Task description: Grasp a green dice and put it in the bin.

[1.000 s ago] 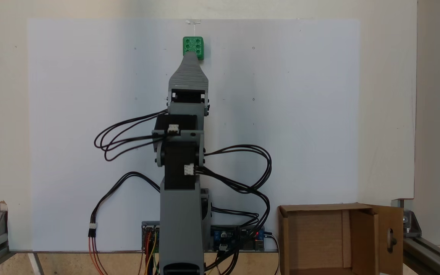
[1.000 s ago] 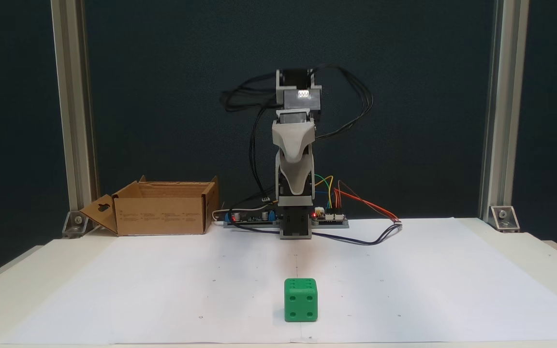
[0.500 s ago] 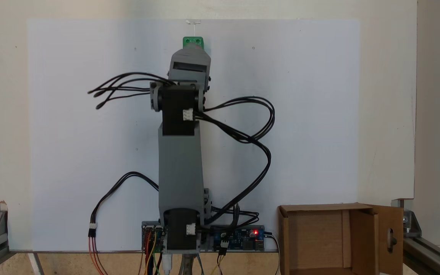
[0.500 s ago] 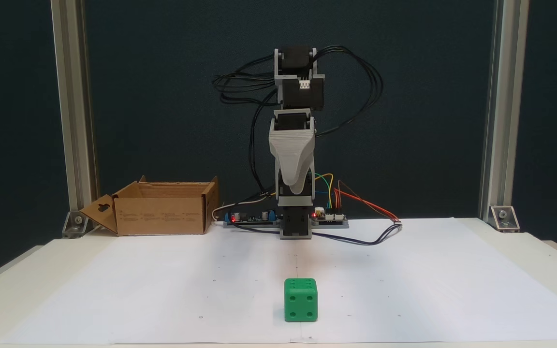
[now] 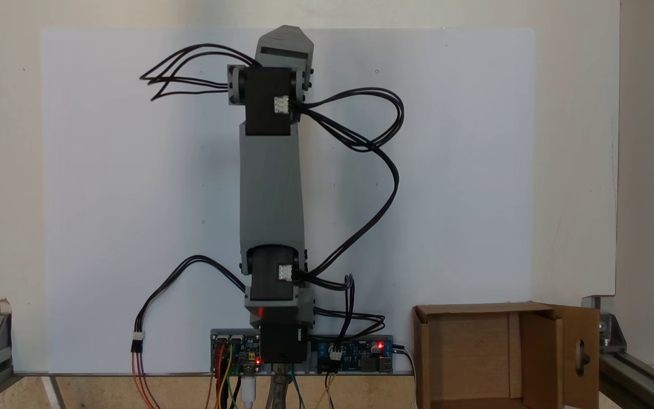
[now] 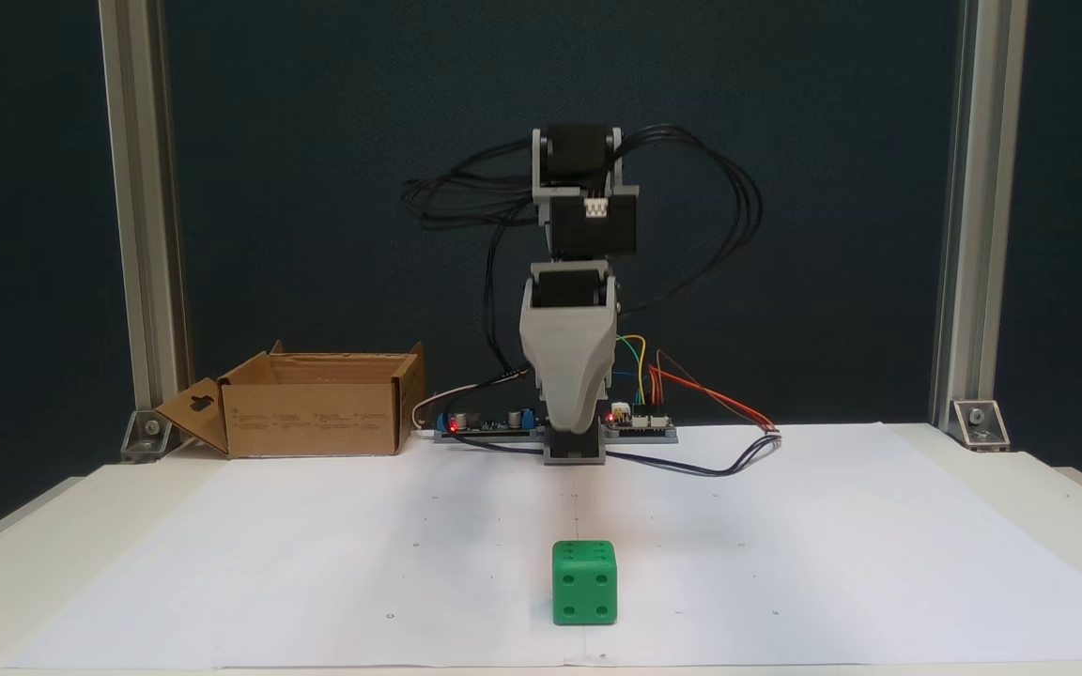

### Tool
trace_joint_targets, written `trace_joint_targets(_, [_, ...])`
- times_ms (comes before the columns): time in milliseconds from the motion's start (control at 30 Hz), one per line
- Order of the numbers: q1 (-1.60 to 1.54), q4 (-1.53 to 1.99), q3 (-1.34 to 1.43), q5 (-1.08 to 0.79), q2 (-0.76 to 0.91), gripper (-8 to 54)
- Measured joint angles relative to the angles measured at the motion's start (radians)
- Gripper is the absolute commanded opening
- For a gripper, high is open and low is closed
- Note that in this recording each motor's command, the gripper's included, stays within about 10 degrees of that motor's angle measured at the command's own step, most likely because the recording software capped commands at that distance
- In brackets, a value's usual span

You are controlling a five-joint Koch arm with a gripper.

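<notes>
Fixed view from above first: my arm [image 5: 270, 187] runs straight up the frame from its base at 6 o'clock toward 12 o'clock, stretched over the white paper sheet [image 5: 105, 199]. Gripper housing [image 5: 283, 45] sits at the top end, seen from behind, so I can't tell the jaw opening here. Black cables [image 5: 361, 142] loop off to approx 2 o'clock of the forearm, more fan out at 10 o'clock near the wrist. Controller boards [image 5: 355, 349] w/ red LEDs lit sit at the base. Bin [image 5: 537, 318] is at 4 o'clock of the base, open top, flap w/ keyhole cutout on its right side.

Fixed view from the front next: green dice [image 6: 584, 582] sits on the paper sheet [image 6: 316, 563] at 6 o'clock, four-pip face toward cam, well apart from everything. Gripper [image 6: 567, 427] hangs above and behind it, pointing down, tip in front of the base; only one tapered grey face shows, so wide or narrow I cannot tell, and it's not touching the dice. Bin [image 6: 316, 413] is at 9 o'clock of the base, on the table edge near the left alu post [image 6: 142, 235], flap splayed out left. Coloured wires [image 6: 691, 390] trail to 3 o'clock of the base.
</notes>
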Motion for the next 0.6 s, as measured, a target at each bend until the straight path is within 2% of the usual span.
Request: trace_joint_targets(600, [0.000, -0.002, -0.006, 0.000, -0.055, 44.6])
